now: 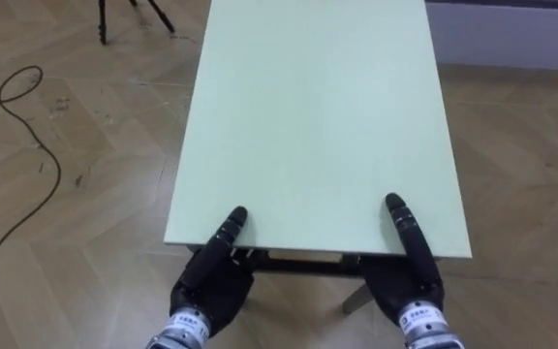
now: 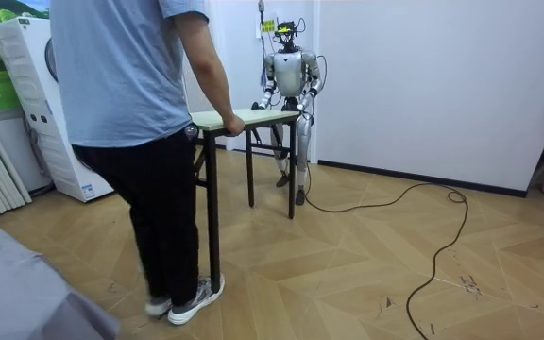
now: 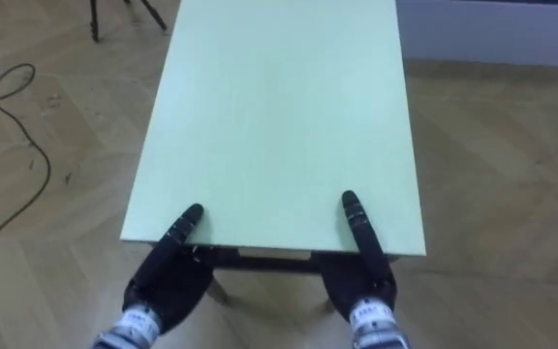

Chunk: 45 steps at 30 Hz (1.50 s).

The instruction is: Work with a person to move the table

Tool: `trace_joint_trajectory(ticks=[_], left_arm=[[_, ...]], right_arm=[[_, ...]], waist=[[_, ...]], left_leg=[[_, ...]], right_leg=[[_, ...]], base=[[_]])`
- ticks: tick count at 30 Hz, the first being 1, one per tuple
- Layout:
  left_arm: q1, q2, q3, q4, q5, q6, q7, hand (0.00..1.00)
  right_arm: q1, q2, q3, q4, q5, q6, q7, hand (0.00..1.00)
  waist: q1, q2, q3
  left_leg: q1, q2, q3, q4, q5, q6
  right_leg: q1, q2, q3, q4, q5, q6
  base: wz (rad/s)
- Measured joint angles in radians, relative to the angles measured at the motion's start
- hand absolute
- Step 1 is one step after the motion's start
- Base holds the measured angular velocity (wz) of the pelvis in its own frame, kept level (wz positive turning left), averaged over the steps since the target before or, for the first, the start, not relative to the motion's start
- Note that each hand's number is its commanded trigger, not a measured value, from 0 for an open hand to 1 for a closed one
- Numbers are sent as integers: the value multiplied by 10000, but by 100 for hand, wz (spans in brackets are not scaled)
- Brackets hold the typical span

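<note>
By the white wall, robot's stance: upright at one short end of the pale green rectangular table (image 1: pixel 318 116), both arms reaching down and forward to its edge.
Left hand (image 1: pixel 211 281): at the near edge by the left corner; dark tip laid straight on the top, palm below the edge.
Right hand (image 1: pixel 403 289): same pose by the right corner.
Hidden: whatever either hand does beneath the top; clasp cannot be told.
Person (image 2: pixel 130 94): head cut off; person's hand (image 2: pixel 232 121) resting on the opposite end.
Table look: bare matt top, dark legs, over wood herringbone floor (image 1: pixel 66 242).
</note>
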State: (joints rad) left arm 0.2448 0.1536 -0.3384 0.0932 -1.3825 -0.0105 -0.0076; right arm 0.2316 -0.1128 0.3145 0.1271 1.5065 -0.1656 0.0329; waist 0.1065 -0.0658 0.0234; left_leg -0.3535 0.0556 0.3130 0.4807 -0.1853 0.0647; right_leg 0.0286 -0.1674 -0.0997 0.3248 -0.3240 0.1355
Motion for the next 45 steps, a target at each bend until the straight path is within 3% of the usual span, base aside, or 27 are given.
trace_joint_trajectory(ticks=[2,7,11,14,16,17,18,19,20,21,22,24,26,27,28,29,30,31,32,33,34,36,38,40,45], left_arm=[[0,2,60,-26,19,24,1,100],[74,119,131,-188,95,21,90,100],[78,158,14,-188,29,23,141,100],[74,129,-47,-180,27,24,217,100],[-23,128,-40,-180,10,1,231,100],[-17,117,-32,-159,14,1,237,100],[159,21,12,-136,-19,-5,225,100],[430,-22,26,-139,-164,-54,175,100],[536,-29,29,-142,-256,-63,150,100],[659,-59,22,-141,-303,-29,141,100],[715,-64,69,-140,-275,-28,140,100],[670,-76,112,-140,-216,-25,170,100],[575,-100,142,-142,-231,3,238,100],[532,-133,158,-198,-214,46,257,100],[523,-152,150,-211,-159,55,265,100],[556,-168,123,-210,-127,73,268,100],[611,-258,83,-191,-97,114,404,100],[623,-290,69,-150,-72,97,403,100],[693,-255,95,-163,-70,50,279,100],[925,-133,317,-523,-50,-22,-9,100],[901,-249,405,-535,104,-38,-97,100],[675,-280,430,-503,148,-30,-18,100],[539,-243,313,-500,188,-53,72,100],[147,-259,-42,-474,182,-236,379,100],[-146,-333,-184,-134,70,-342,376,100]], right_arm=[[-30,13,6,0,-26,9,0,100],[-30,110,53,41,14,17,-46,100],[-25,52,94,61,148,-102,-94,100],[38,-54,73,67,270,-124,-173,100],[2,11,42,64,259,-159,-187,100],[-11,-21,19,68,247,-134,-187,100],[-65,-7,84,134,221,-46,-251,100],[-112,-184,232,134,238,71,-406,100],[-165,-267,270,134,226,148,-489,100],[-189,-407,300,134,189,219,-526,100],[-194,-390,287,133,106,227,-524,100],[-191,-277,264,120,-61,124,-521,100],[-224,-160,157,90,-237,107,-520,100],[-255,-157,156,75,-250,85,-519,100],[-232,-122,154,87,-229,28,-519,100],[-174,-152,142,84,-211,10,-519,100],[-60,-256,175,50,-171,-34,-522,100],[-25,-265,227,54,-196,-147,-522,100],[-42,-256,274,59,-223,-155,-521,100],[-169,-128,433,-148,-263,-191,-495,100],[-274,-278,536,-236,-372,-308,-387,100],[-345,-185,545,-227,-454,-378,-434,100],[-270,-164,455,-238,-294,-361,-434,100],[-296,-151,67,-246,-93,-168,-434,100],[-341,-113,-164,-216,-61,-66,-544,100]], waist=[[60,2,0],[29,120,4],[-173,356,-29],[-173,463,-21],[-144,584,-17],[-133,645,6],[194,720,32],[435,860,-3],[471,951,1],[477,1144,-1],[367,1246,2],[-5,1334,-2],[-228,1438,-5],[-375,1548,9],[-551,1480,43],[-590,1408,26],[-763,1401,21],[-859,1408,75],[-861,1420,71],[-792,1575,-79],[-815,1960,-51],[-1038,1893,-14],[-1357,1792,-28],[-1536,1796,-23],[-1508,1754,-32]], left_leg=[[-185,102,-164,15,132,-70],[-452,546,-479,-201,724,-291],[-432,569,-805,-593,1292,-384],[-298,562,-1429,-1319,2122,-678],[-183,585,-2246,-2370,3152,-1373],[-217,662,-2253,-1994,2902,-1292],[-241,923,-1852,-158,1628,-1037],[-216,1129,-1701,1860,646,-1007],[-174,1168,-1728,2786,372,-1001],[-26,1234,-1807,4423,76,-988],[230,1227,-1804,5512,4,-1010],[914,1315,-1880,6115,73,-1103],[1777,1531,-1866,5731,306,-1253],[2315,1692,-1801,4788,541,-1346],[2667,1515,-1704,4067,208,-1475],[2808,1367,-1656,3769,249,-1485],[3199,1053,-1661,3075,296,-1483],[3574,891,-1837,2479,265,-1504],[3545,998,-1887,2359,128,-1587],[3308,1224,-1853,2342,-546,-1845],[3320,1491,-2187,2141,-1407,-1925],[3622,1423,-2739,962,-1864,-1892],[3976,1451,-2847,-521,-1919,-1905],[4456,1352,-2493,-1963,-1894,-1882],[4748,895,-2368,-2840,-1899,-1864]], right_leg=[[-54,142,-313,-201,31,-86],[-97,714,-969,-694,314,-578],[-102,934,-1301,-655,332,-862],[-186,1237,-1533,-713,438,-1224],[-521,1622,-1647,-932,720,-1715],[-623,1543,-1811,-850,789,-1841],[-695,1488,-2329,-627,823,-1964],[-666,1506,-2625,-554,832,-2087],[-660,1539,-2705,-489,823,-2146],[-670,1635,-2944,-407,816,-2240],[-725,1740,-3188,-262,776,-2343],[-930,1891,-3530,-98,717,-2464],[-1196,1994,-3683,136,673,-2530],[-1398,2057,-3624,467,643,-2540],[-1667,1901,-3086,886,636,-2538],[-1756,1774,-2742,1087,659,-2559],[-1963,1624,-2269,1659,770,-2633],[-2558,1623,-1943,2291,795,-2711],[-2768,1993,-1591,1884,875,-2778],[-3096,2645,-1197,212,1976,-2998],[-3313,2853,-1601,401,1970,-2995],[-3483,2780,-1620,726,1957,-3012],[-3494,2683,-1362,733,2020,-2914],[-3667,2610,-1233,730,2174,-2674],[-3814,2238,-1066,672,2430,-2280]], base=[[-10],[3],[23],[20],[13],[-41],[-101],[-112],[-85],[-30],[0],[47],[38],[35],[42],[51],[36],[22],[-15],[-15],[0],[61],[80],[42],[-1]])
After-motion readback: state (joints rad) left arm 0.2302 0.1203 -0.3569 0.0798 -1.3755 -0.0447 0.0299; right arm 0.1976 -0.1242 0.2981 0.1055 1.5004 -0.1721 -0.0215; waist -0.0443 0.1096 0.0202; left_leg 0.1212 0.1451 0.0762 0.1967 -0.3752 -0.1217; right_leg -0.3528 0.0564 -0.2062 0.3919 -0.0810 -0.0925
